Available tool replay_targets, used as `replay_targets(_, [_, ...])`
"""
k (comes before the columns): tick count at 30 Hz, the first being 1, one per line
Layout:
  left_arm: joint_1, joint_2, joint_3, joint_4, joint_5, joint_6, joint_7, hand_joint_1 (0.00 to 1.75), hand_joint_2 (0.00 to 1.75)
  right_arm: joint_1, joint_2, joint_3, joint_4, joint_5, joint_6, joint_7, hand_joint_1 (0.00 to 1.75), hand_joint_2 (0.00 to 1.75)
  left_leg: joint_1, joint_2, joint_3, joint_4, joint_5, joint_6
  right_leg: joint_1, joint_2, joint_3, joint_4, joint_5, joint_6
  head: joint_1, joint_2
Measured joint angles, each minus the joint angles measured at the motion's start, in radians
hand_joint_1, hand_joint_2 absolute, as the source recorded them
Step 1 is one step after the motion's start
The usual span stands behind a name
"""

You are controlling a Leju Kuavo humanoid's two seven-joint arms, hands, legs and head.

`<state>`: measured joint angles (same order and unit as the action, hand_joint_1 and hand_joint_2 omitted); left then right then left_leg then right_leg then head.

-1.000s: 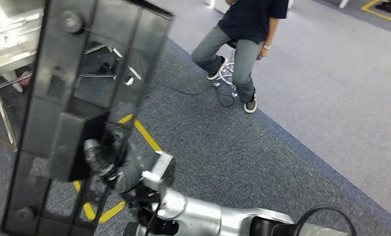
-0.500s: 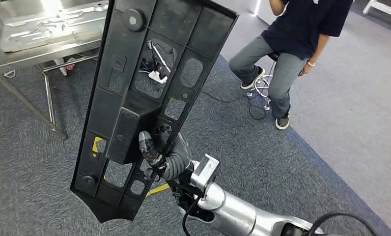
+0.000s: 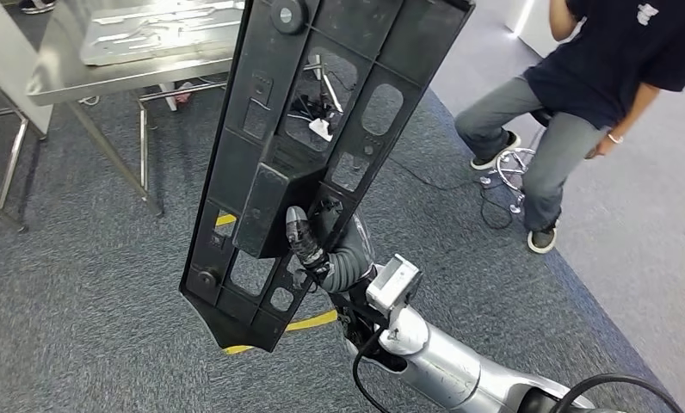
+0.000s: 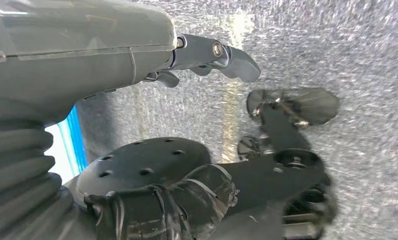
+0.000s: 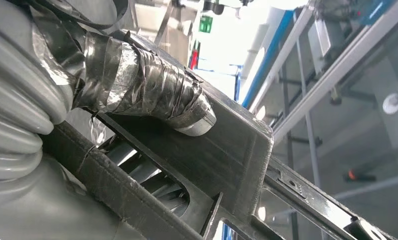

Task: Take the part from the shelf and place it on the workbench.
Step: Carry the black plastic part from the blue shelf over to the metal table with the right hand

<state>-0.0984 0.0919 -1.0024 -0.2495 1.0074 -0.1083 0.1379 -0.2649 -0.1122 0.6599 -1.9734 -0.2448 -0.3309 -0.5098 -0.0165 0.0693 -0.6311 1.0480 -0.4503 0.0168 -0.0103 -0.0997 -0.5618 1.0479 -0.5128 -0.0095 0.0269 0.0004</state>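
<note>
Fingers of the right hand: tape-wrapped, closed around a raised block on the black part, thumb pressed on the block's face in the right wrist view; grip firm, nothing else held. Part: long ribbed plastic panel with cut-outs, carried upright and tilted, extending above and below the fingers, clear of the floor. Left hand: hanging over carpet, fingers apart, holding nothing. Beyond the fingers, past the part's top edge: steel workbench bearing a metal tray. To the far side: a seated person on a stool. Change: across the last second the view swung, bringing the workbench closer and more central. Judgement: the carry was well advanced; placing remained undone.
</note>
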Motion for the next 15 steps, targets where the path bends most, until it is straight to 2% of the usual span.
replay_targets(1, [-0.001,0.001,0.001,0.0,0.0,0.0,0.0,0.0,1.75,0.0,-0.003,-0.001,-0.002,0.0,0.0,0.002,1.75,1.75,-0.006,0.002,0.004,-0.008,-0.005,0.004,0.002,-0.011,0.004,-0.003,-0.002,0.005,0.0,0.0])
replay_targets(2, [-0.001,0.003,0.003,0.0,0.0,0.0,0.0,0.0,1.75,0.0,-0.005,-0.001,-0.004,0.0,0.001,0.004,1.75,1.75,-0.006,-0.011,0.005,-0.013,-0.004,0.009,0.003,-0.023,0.009,-0.006,-0.004,0.01,0.0,0.0])
replay_targets(3, [0.0,0.004,0.004,0.0,0.0,0.0,0.001,0.0,1.75,0.0,-0.008,-0.001,-0.006,0.001,0.001,0.007,1.75,1.75,-0.003,-0.024,0.01,-0.02,-0.002,0.012,0.002,-0.024,0.014,-0.006,-0.009,0.015,0.001,0.0])
replay_targets(4, [0.002,0.005,0.004,0.0,0.0,0.0,0.002,0.0,1.75,0.0,-0.01,-0.002,-0.008,0.001,0.003,0.008,1.75,1.75,0.001,-0.035,0.017,-0.027,0.0,0.017,0.001,-0.007,0.015,0.002,-0.017,0.021,0.001,0.0])
replay_targets(5, [0.003,0.005,0.004,0.0,0.001,0.0,0.004,0.0,1.75,-0.001,-0.012,-0.004,-0.01,0.002,0.004,0.008,1.75,1.75,0.006,-0.043,0.024,-0.035,0.002,0.023,0.0,0.021,0.005,0.029,-0.034,0.026,0.001,0.0])
replay_targets(7, [0.001,0.005,0.005,-0.001,0.002,0.0,0.005,0.0,1.75,0.0,-0.017,-0.007,-0.014,0.002,0.012,0.009,1.75,1.75,0.01,-0.059,0.031,-0.04,0.003,0.032,-0.002,0.082,-0.055,0.143,-0.082,0.032,0.003,0.0])
replay_targets(8, [0.0,0.005,0.005,-0.001,0.002,0.0,0.005,0.0,1.75,0.002,-0.019,-0.008,-0.015,-0.001,0.017,0.01,1.75,1.75,0.01,-0.069,0.031,-0.04,0.002,0.036,-0.002,0.094,-0.095,0.208,-0.102,0.033,0.004,0.0])
replay_targets(9, [-0.001,0.005,0.005,-0.001,0.003,0.0,0.005,0.0,1.75,0.004,-0.021,-0.008,-0.015,-0.004,0.022,0.01,1.75,1.75,0.01,-0.079,0.032,-0.038,0.0,0.037,-0.003,0.098,-0.125,0.252,-0.107,0.035,0.004,0.0])
replay_targets(10, [-0.002,0.006,0.005,-0.001,0.003,0.0,0.005,0.0,1.75,0.006,-0.024,-0.008,-0.015,-0.008,0.027,0.01,1.75,1.75,0.01,-0.087,0.032,-0.035,-0.003,0.036,-0.004,0.098,-0.14,0.261,-0.093,0.037,0.004,0.0])
replay_targets(11, [-0.002,0.006,0.006,-0.001,0.003,0.0,0.005,0.0,1.75,0.007,-0.025,-0.008,-0.016,-0.011,0.03,0.009,1.75,1.75,0.011,-0.095,0.033,-0.031,-0.007,0.034,-0.005,0.098,-0.134,0.229,-0.06,0.038,0.004,0.0])
replay_targets(12, [-0.001,0.006,0.006,-0.001,0.003,0.0,0.005,0.0,1.75,0.008,-0.027,-0.009,-0.016,-0.013,0.033,0.007,1.75,1.75,0.013,-0.101,0.034,-0.024,-0.013,0.031,-0.008,0.099,-0.113,0.169,-0.018,0.039,0.004,0.0])
replay_targets(13, [0.0,0.006,0.006,-0.002,0.004,0.0,0.005,0.0,1.75,0.007,-0.028,-0.009,-0.017,-0.015,0.034,0.005,1.75,1.75,0.013,-0.106,0.033,-0.017,-0.019,0.027,-0.01,0.102,-0.09,0.11,0.01,0.04,0.004,0.0])
replay_targets(14, [0.0,0.006,0.006,-0.002,0.004,0.0,0.005,0.0,1.75,0.007,-0.028,-0.01,-0.02,-0.018,0.035,0.003,1.75,1.75,0.012,-0.11,0.03,-0.008,-0.026,0.021,-0.01,0.107,-0.069,0.061,0.028,0.037,0.004,0.0])
replay_targets(15, [0.0,0.007,0.006,-0.002,0.005,0.001,0.005,0.0,1.75,0.008,-0.029,-0.01,-0.022,-0.02,0.035,0.001,1.75,1.75,0.011,-0.113,0.027,-0.002,-0.03,0.016,-0.01,0.11,-0.058,0.034,0.032,0.032,0.004,0.0])
